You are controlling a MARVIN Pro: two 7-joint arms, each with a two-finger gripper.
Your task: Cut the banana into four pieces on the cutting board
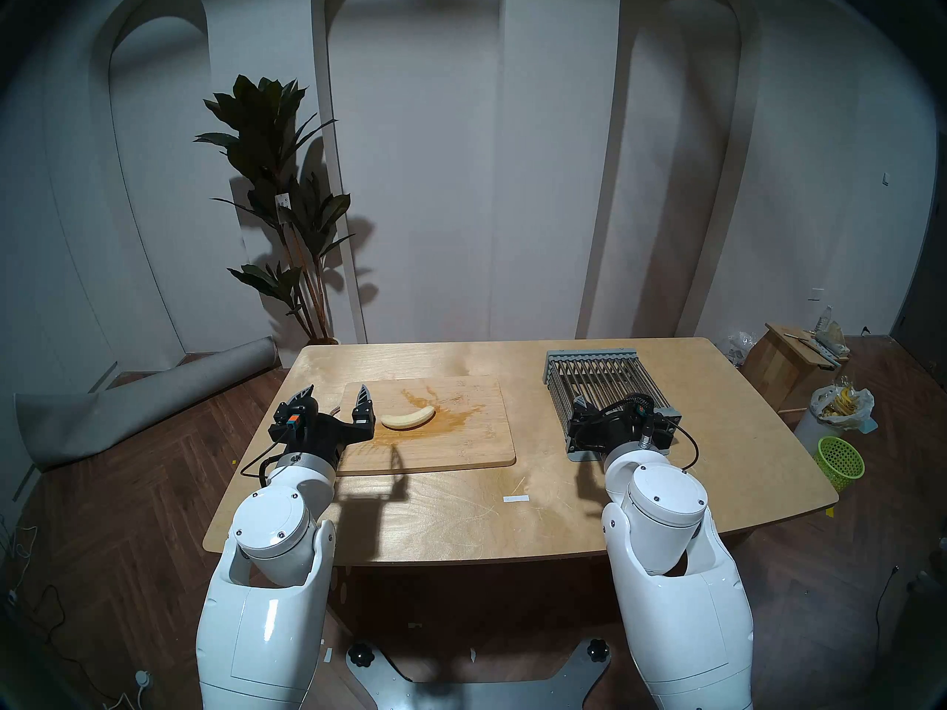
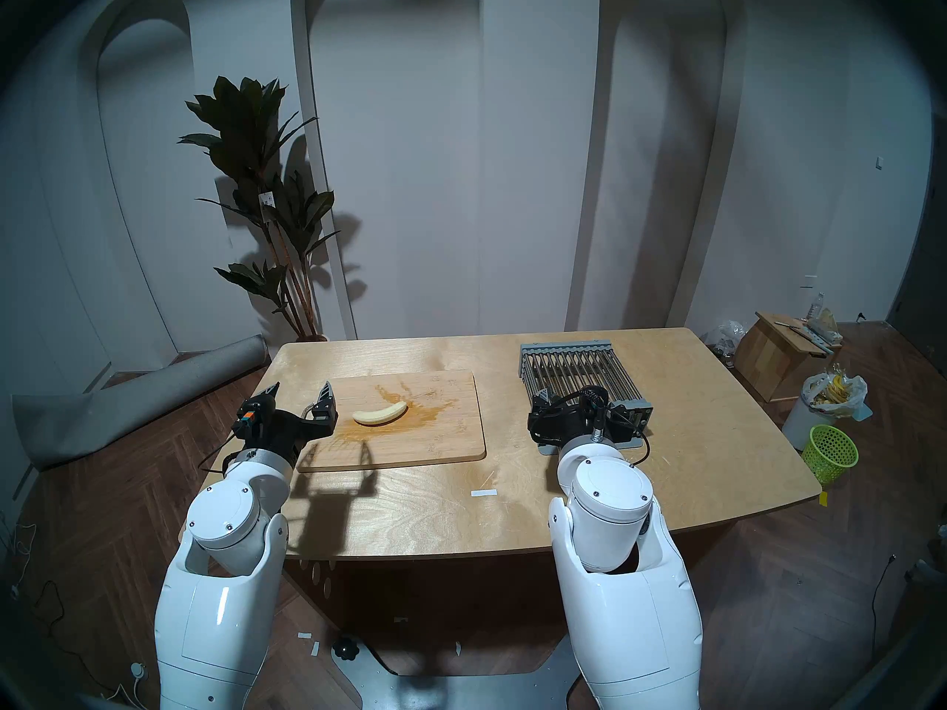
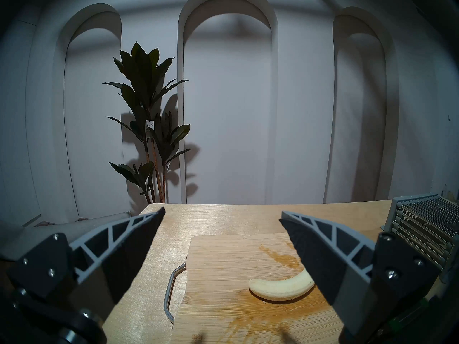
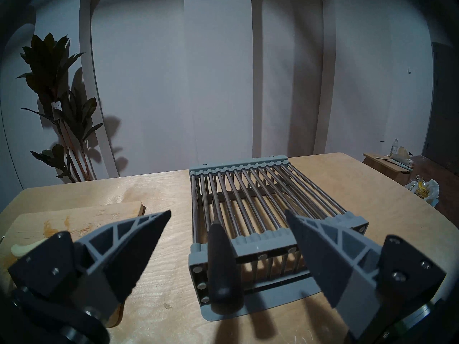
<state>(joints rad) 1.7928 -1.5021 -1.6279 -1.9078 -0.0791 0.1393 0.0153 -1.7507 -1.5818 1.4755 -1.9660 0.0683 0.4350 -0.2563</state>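
Peeled pale-cream curved banana (image 1: 408, 417) lies whole on the light-wood rectangular cutting board (image 1: 476, 437), right on its orange-brown stain, left of centre, so no cuts yet.

Left gripper (image 1: 335, 399) hovers at the board's left edge, jaws spread wide and empty, banana just beside its right finger (image 3: 320, 256); looks staged to steady the fruit.

Right gripper (image 4: 227, 217) is also wide apart and empty, aimed at the grey metal-rod drying rack (image 4: 250, 194) on the wooden bench (image 1: 512, 519). A black tapered handle (image 4: 222, 266) pokes out at the rack's near edge between the fingers (probably the knife, blade not visible). My read: grab that first.
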